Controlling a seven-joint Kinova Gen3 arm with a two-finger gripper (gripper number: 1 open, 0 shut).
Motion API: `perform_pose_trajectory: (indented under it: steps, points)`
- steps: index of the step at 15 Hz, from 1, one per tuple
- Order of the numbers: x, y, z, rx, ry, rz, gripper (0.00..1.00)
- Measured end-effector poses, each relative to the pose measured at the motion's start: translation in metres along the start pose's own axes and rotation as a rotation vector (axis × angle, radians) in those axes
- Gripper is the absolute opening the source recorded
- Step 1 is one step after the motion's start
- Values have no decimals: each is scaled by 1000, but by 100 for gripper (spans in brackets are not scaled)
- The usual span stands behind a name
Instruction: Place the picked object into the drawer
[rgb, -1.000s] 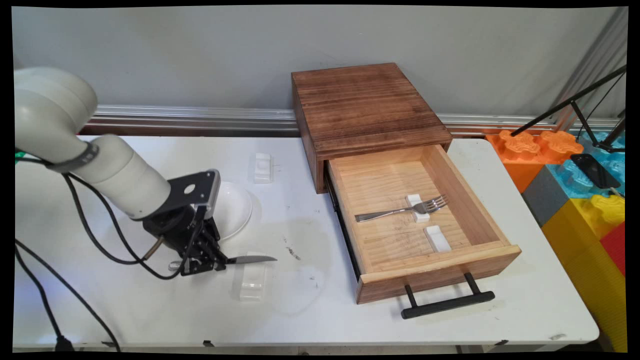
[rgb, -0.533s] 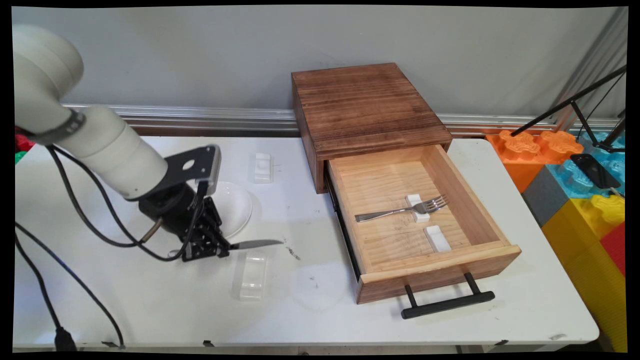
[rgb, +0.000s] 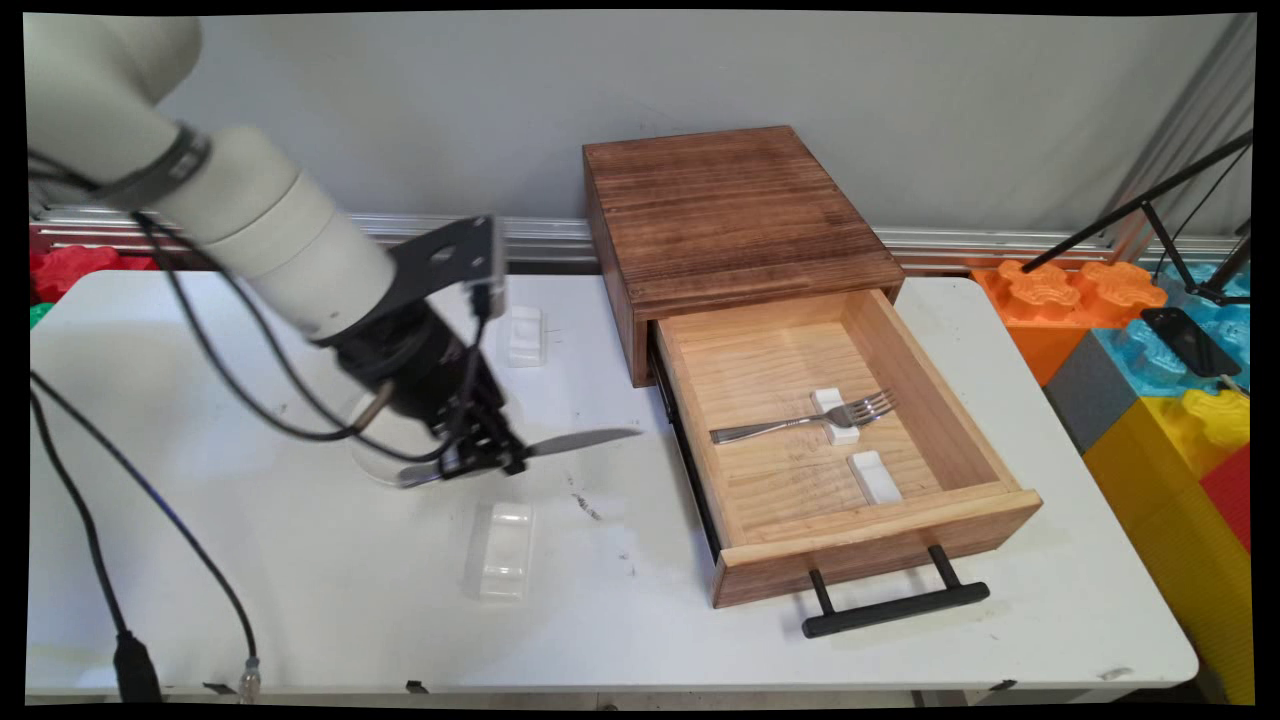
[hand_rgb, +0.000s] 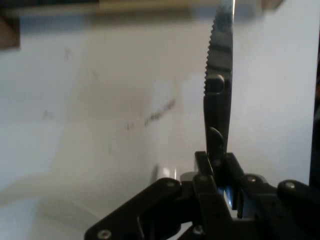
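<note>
1. While clenched on a knife (rgb: 575, 442) by its handle, the claw (rgb: 487, 458) hangs above the worktop (rgb: 300, 560), blade toward 3 o'clock.
2. At 6 o'clock lies a clear rest (rgb: 505, 549); at 3 o'clock, an open drawer (rgb: 985, 515) holding a fork (rgb: 800, 420).

White rounded arm (rgb: 300, 260), black wrist plate, black screwed linkage, trailing black cables (rgb: 90, 540).

A wooden drawer box (rgb: 735, 215) stands on the white table (rgb: 300, 590), its drawer (rgb: 850, 470) open at 3 o'clock, holding a fork (rgb: 800, 420) across one of two white rests (rgb: 876, 476).
</note>
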Motion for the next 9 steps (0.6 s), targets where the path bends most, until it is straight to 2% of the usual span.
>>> perform_pose_trajectory:
  steps: [6,9]
  points:
    - [69,2,-2,1,46,-23,0]
    - [95,3,1,-5,58,-30,0]
